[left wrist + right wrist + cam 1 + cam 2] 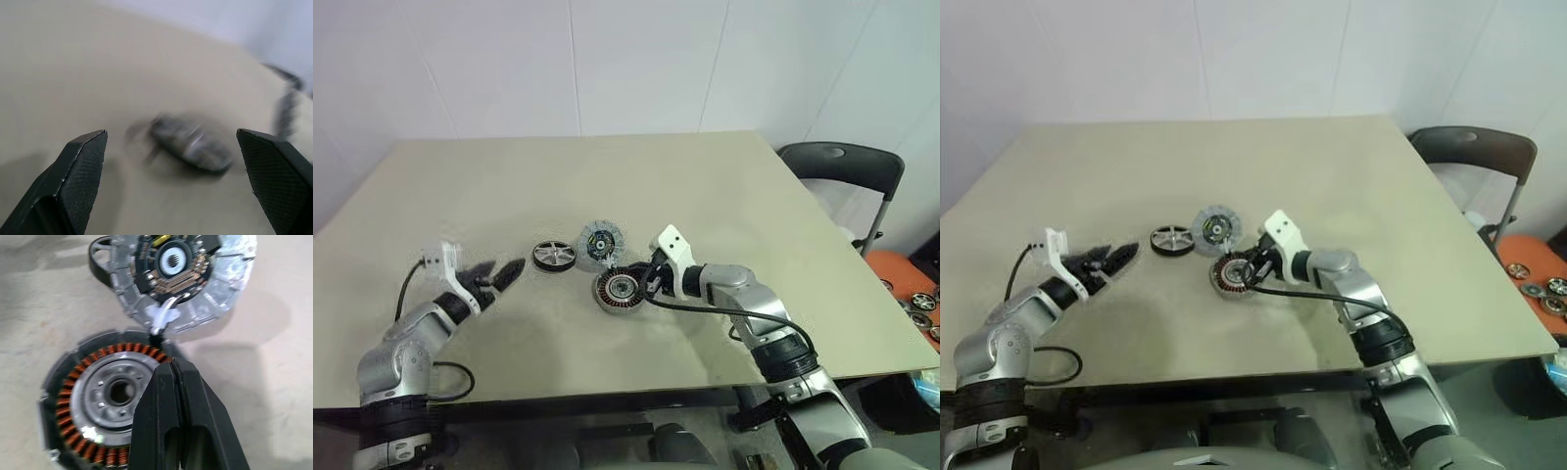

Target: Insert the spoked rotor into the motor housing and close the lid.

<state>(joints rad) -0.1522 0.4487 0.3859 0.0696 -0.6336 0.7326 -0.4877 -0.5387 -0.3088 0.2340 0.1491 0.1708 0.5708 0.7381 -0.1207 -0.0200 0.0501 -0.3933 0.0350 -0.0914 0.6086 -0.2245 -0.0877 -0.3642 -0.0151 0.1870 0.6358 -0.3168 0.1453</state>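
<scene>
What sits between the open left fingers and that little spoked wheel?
Nothing visible: only bare table lies between the left gripper and the spoked rotor. Its path to the motor housing looks less free: the right gripper, fingers shut, rests over the housing's rim.

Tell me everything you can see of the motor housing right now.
The motor housing is a round dark ring lined with copper-coloured windings around a silver centre with a dark bore. It lies flat and open-side up on the table; nothing sits inside it. The right gripper, shut, rests over its rim on the side near the lid, which lies just beyond it. The rotor lies apart, to its left.
</scene>
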